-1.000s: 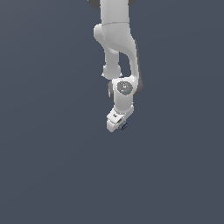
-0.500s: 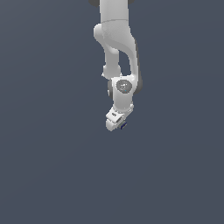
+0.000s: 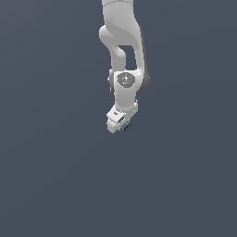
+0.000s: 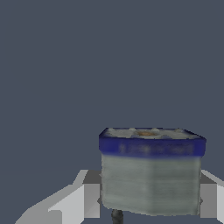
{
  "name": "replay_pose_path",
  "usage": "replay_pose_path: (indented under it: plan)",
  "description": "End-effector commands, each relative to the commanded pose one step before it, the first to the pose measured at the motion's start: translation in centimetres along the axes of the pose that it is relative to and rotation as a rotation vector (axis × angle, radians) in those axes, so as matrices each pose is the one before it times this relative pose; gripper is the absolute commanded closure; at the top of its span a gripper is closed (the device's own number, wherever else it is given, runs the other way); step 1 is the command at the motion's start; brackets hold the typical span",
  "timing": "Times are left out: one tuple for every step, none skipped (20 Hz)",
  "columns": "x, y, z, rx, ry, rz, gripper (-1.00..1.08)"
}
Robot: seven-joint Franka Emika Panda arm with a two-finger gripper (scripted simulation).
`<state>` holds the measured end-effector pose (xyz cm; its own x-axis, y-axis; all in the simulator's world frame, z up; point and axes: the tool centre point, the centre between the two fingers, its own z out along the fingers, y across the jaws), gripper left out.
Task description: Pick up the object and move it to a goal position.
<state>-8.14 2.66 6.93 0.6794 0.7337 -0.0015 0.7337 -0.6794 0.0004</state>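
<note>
The object (image 4: 151, 175) is a small block with a dark blue rim and a greyish body, with a brownish spot on its face. In the wrist view it fills the space between the two white fingers (image 4: 85, 199), which touch its sides. My gripper (image 4: 148, 203) is shut on it. In the exterior view the gripper (image 3: 120, 125) hangs under the white arm, and only a dark blue sliver of the object (image 3: 127, 126) shows at its tip.
A plain dark grey surface (image 3: 55, 185) fills the background in both views. The white arm (image 3: 124, 55) comes down from the top of the exterior view. Nothing else shows.
The gripper has shifted slightly upward in the exterior view, with the object still held between its fingers.
</note>
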Motion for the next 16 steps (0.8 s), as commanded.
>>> replay_pose_path:
  plan:
    - [-0.781,0.519,-2.002,-0.00097,0.00057,0.00000,1.08]
    - [-0.353,0.225,-0.887,0.00000,0.00000,0.00000,1.08]
    - [-0.368,0.235,-0.929,0.00000,0.00000,0.00000,1.08]
    - [-0.361,0.227,-0.960,0.00062,0.00041,-0.00063,1.08]
    - [-0.393,0.252,-1.007,0.00000,0.00000,0.00000,1.08]
    - [-0.401,0.258,-1.044,0.00043,0.00049,-0.00023,1.08]
    - [-0.412,0.267,-1.072,0.00000,0.00000,0.00000,1.08]
    - [-0.420,0.272,-1.103,0.00041,0.00051,-0.00022,1.08]
    - [-0.421,0.274,-1.111,0.00040,0.00053,-0.00020,1.08]
    - [-0.412,0.269,-1.090,0.00000,0.00000,0.00000,1.08]
    - [-0.407,0.266,-1.079,0.00054,0.00077,-0.00027,1.08]
    - [-0.398,0.263,-1.061,0.00000,0.00000,0.00000,1.08]
    - [-0.397,0.262,-1.053,0.00036,0.00056,-0.00018,1.08]
    - [-0.394,0.261,-1.044,0.00035,0.00057,-0.00018,1.08]
    - [-0.386,0.258,-1.032,0.00000,0.00000,0.00000,1.08]
    - [-0.383,0.257,-1.026,0.00000,0.00000,0.00000,1.08]
